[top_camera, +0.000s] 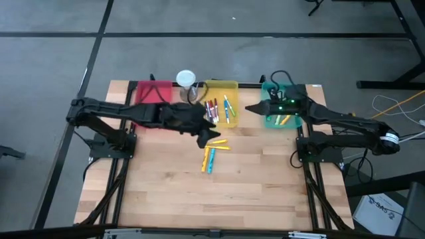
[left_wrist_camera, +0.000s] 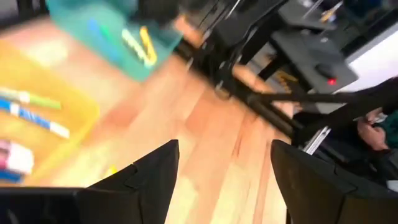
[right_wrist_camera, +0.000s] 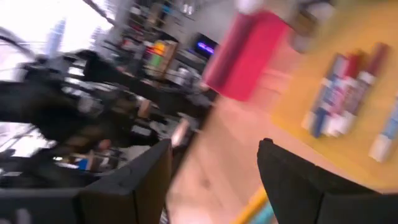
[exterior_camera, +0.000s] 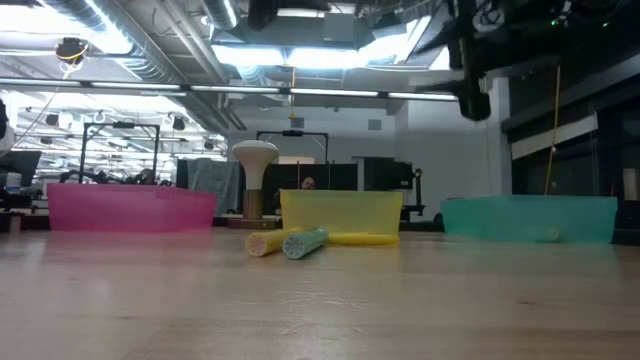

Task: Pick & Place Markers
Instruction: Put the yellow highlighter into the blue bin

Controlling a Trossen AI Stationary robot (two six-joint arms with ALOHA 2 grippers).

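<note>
Several markers [top_camera: 212,154] lie loose on the wooden table just in front of the yellow tray [top_camera: 234,84]. In the low view two of them, a yellow one [exterior_camera: 264,243] and a green one [exterior_camera: 305,242], point toward the camera. More markers [top_camera: 214,109] lie inside the yellow tray, and yellow ones [top_camera: 284,120] lie in the teal tray [top_camera: 297,125]. My left gripper [top_camera: 203,138] hangs open above the loose markers, and its wrist view shows it empty [left_wrist_camera: 224,144]. My right gripper [top_camera: 250,108] is open and raised between the yellow and teal trays [right_wrist_camera: 214,143].
A red tray [top_camera: 151,89] stands left of the yellow one along the far edge. A white-topped hourglass-like object [top_camera: 186,78] stands between them. Bare wood [top_camera: 219,199] fills the near half of the table. A person's hand [left_wrist_camera: 372,132] shows beyond the table's right side.
</note>
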